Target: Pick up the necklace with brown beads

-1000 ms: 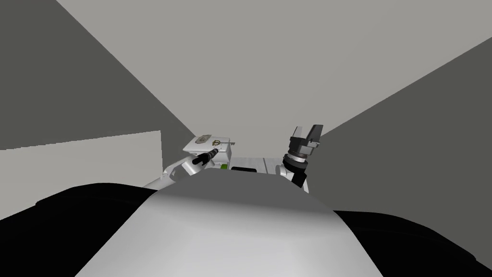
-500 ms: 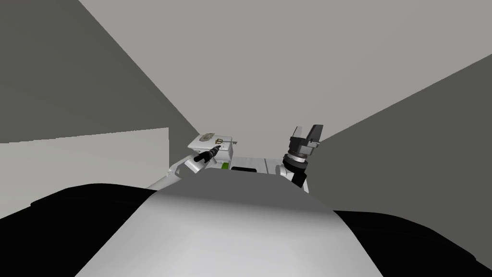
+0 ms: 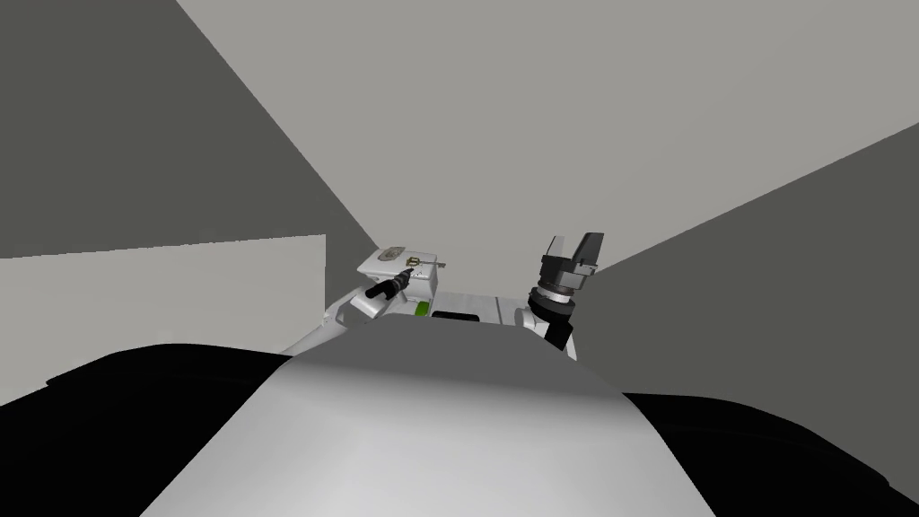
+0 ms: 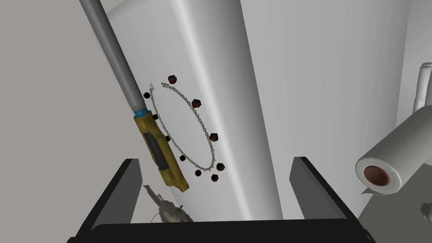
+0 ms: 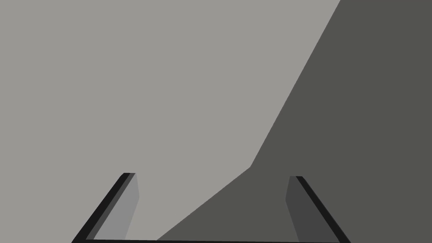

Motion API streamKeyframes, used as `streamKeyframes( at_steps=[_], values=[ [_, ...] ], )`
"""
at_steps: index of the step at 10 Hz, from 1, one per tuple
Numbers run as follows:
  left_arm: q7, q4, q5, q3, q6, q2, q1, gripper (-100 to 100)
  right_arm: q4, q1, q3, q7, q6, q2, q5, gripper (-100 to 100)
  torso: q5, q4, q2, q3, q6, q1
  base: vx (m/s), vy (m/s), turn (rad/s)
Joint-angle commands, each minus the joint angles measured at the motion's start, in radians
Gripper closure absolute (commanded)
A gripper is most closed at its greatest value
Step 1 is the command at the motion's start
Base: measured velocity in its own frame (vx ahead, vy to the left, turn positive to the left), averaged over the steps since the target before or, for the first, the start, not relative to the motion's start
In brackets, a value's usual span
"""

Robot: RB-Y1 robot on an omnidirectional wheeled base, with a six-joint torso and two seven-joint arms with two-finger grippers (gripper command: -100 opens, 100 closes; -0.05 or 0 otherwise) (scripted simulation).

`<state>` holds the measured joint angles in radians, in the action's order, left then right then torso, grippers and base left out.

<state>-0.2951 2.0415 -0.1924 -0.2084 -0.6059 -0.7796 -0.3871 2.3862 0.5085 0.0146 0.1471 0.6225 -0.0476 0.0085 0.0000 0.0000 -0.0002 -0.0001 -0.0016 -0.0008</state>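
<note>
**A:** What step is in hand?

**B:** The approach, I'd judge, with no grasp made yet. The left gripper (image 4: 215, 159) hovers with its fingers spread wide and nothing between them. Closest to it lies a small grey-brown object (image 4: 168, 209) that I can't identify.

**A:** And the necklace?

**B:** The necklace (image 4: 201, 122) lies flat just ahead of the fingertips, a thin chain loop ringed with dark brown beads. Its nearest beads are in line with the gap. A tool with a yellow handle and grey shaft (image 4: 158, 147) lies along one side of the loop, just beside it and perhaps touching.

**A:** So what does the next move call for?

**B:** Probably lowering onto the chain's far side, clear of that tool, and pinching low, because the chain is thin.

**A:** What about the surface and the room?

**B:** The necklace is on the top of a white cabinet (image 4: 244, 63), and a paper towel roll (image 4: 400, 147) sits off to one side. The right gripper (image 3: 572, 240) is raised and idle with its fingers apart. Plain grey walls (image 3: 538, 108) meet in a corner behind.
</note>
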Motion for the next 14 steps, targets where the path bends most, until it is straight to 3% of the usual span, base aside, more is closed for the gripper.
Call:
streamKeyframes(
  at_steps=[1,8,9,10,11,13,14],
  values=[
    [-0.018,-0.014,-0.011,0.011,0.011,0.028,0.010,-100,0.000,0.000,0.000,0.000,0.000,0.000,0.000,0,0.000,0.000,0.000,0.000,0.000,0.000,-0.016,0.002,0.074],
    [-0.097,-0.094,-0.068,0.057,0.061,0.158,0.067,-100,0.000,0.000,0.000,0.000,0.000,0.000,0.000,0,0.000,0.000,-0.001,0.000,0.000,0.000,-0.013,0.000,0.080],
    [-0.090,-0.086,-0.065,0.054,0.057,0.146,0.062,-100,0.000,0.000,0.000,0.000,0.000,0.000,0.000,0,0.000,0.000,-0.001,0.000,0.000,0.000,-0.001,-0.002,0.011],
    [-0.092,-0.087,-0.066,0.055,0.057,0.147,0.062,0,0.000,0.000,0.000,0.000,0.000,0.000,0.000,0,0.000,0.000,-0.001,0.000,0.000,0.000,0.000,0.000,0.000],
    [-0.076,-0.137,-0.089,0.031,0.073,0.160,0.112,-100,0.000,0.000,0.000,0.000,0.000,0.000,0.000,0,0.000,0.000,-0.001,-0.001,0.000,0.000,-0.053,0.001,0.022],
    [-0.076,-0.183,-0.089,0.031,0.073,0.160,0.146,-100,0.000,0.000,0.000,0.000,0.000,0.000,0.000,0,0.000,0.001,0.002,0.001,0.001,0.000,-0.052,0.000,0.001],
    [-0.061,-0.220,-0.113,0.007,0.089,0.174,0.190,-100,0.000,0.000,0.000,0.000,0.000,0.000,0.000,0,0.000,0.000,0.002,0.001,0.000,0.000,-0.076,-0.002,0.044]
  ],
)
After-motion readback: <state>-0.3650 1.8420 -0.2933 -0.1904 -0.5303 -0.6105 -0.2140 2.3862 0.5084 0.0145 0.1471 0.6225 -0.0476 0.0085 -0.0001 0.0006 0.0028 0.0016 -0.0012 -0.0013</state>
